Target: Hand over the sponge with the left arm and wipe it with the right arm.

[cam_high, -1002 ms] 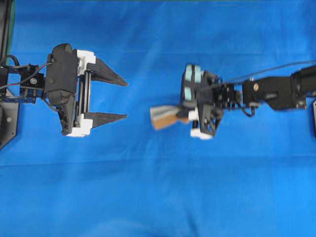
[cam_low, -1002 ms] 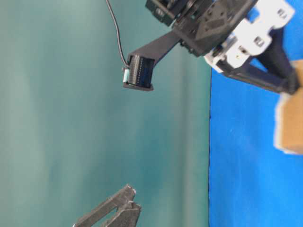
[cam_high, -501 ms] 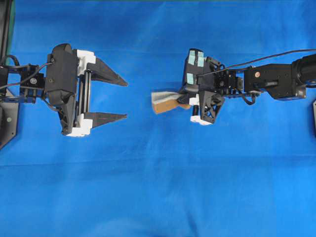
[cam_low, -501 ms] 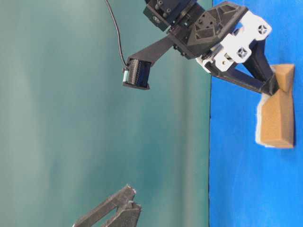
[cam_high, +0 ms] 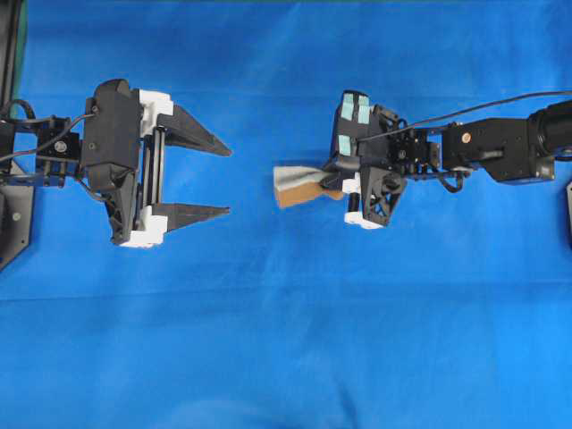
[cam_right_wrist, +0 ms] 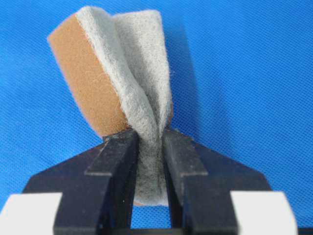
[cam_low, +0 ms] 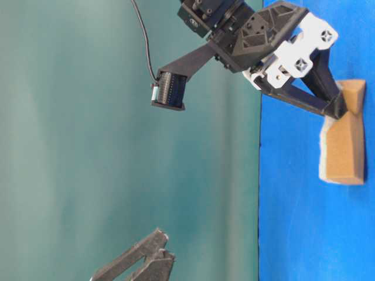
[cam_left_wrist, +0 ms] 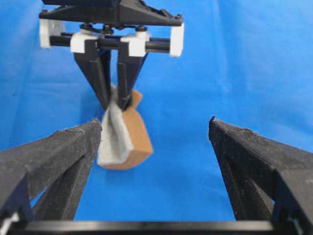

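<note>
The sponge, grey-white felt on a tan-brown layer, is pinched at one end by my right gripper, the arm with teal patches. The gripper is shut on it and squeezes the felt into a fold. The sponge's free end sticks out toward my left gripper, which is wide open and empty, a short gap away. In the left wrist view the sponge hangs close to the left finger, not between the jaws. The table-level view shows the sponge against the blue cloth.
A blue cloth covers the whole table. A black arm base stands at the left edge. The right arm's cable runs above its forearm. A teal backdrop fills the table-level view.
My right gripper has carried the sponge a little toward the top of the overhead view, then nearly stopped. The left gripper has stayed open and still.
</note>
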